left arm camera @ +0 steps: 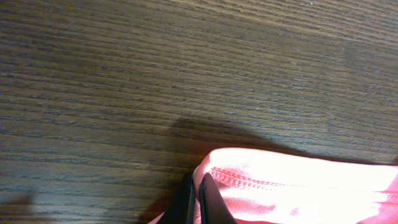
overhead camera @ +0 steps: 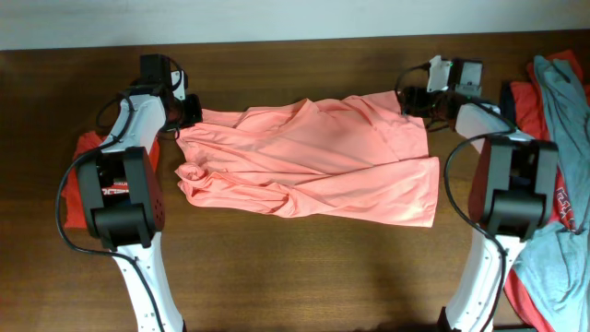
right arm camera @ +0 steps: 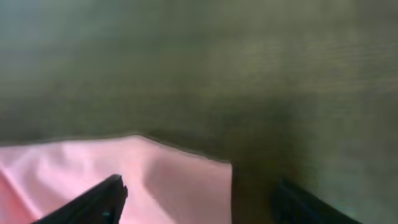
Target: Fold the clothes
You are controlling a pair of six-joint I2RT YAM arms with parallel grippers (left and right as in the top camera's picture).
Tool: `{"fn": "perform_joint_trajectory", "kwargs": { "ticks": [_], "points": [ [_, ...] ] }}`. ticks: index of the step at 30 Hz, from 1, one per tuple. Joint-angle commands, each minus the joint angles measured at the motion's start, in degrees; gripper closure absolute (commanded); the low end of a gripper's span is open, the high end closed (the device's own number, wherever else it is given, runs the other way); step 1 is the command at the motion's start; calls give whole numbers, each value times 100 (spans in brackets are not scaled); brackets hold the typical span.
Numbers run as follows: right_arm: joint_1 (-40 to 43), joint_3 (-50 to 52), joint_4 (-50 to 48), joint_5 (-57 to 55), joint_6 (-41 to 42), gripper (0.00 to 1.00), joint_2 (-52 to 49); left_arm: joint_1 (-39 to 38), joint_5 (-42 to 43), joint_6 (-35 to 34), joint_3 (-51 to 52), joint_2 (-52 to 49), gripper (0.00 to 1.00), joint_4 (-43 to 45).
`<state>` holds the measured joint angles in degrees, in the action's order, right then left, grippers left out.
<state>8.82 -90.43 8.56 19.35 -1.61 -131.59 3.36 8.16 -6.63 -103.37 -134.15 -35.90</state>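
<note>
Centrally on the table (overhead camera: 277, 267) lies the salmon-pink shirt (overhead camera: 313, 161), spread wide and rumpled, with folds bunched toward its 9 o'clock end. The left gripper (left arm camera: 197, 186) sits at the shirt's 10 o'clock corner, its fingers pinched together on the stitched hem. The right gripper (right arm camera: 199, 186) hangs over the 2 o'clock corner with its fingers spread wide apart, holding nothing. A grey-blue shirt (overhead camera: 562, 88) lies crumpled at the table's 3 o'clock edge.
</note>
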Motion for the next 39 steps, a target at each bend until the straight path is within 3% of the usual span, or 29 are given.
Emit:
{"fn": "perform_joint_trajectory", "kwargs": {
  "ticks": [1,4,6,7,9,11,13,21,33,39],
  "points": [
    [-98,-63,-74,146,85,21,-361,2,42,28,9,-127,99,-94],
    [-195,-66,-229,149,120,22,-439,2,44,28,9,-127,100,-105],
    [-249,-66,-243,140,120,32,-446,2,42,28,11,-127,100,-105],
    [-269,-66,-236,142,120,41,-446,2,44,28,9,-127,99,-103],
    [-278,-66,-186,142,127,69,-446,2,42,28,11,-127,99,-105],
    [-262,-66,-85,101,254,86,-446,2,44,28,9,-127,100,-109],
    [-225,-66,26,98,251,96,-446,2,44,28,11,-127,99,-125],
    [63,-470,968,98,509,96,-367,22,44,28,-37,-81,99,-258],
    [256,-2667,3722,57,505,96,-114,63,68,-15,-271,616,99,-645],
    [258,-3270,5305,-365,505,96,-114,98,66,-15,-271,890,100,-1132]
  ]
}}
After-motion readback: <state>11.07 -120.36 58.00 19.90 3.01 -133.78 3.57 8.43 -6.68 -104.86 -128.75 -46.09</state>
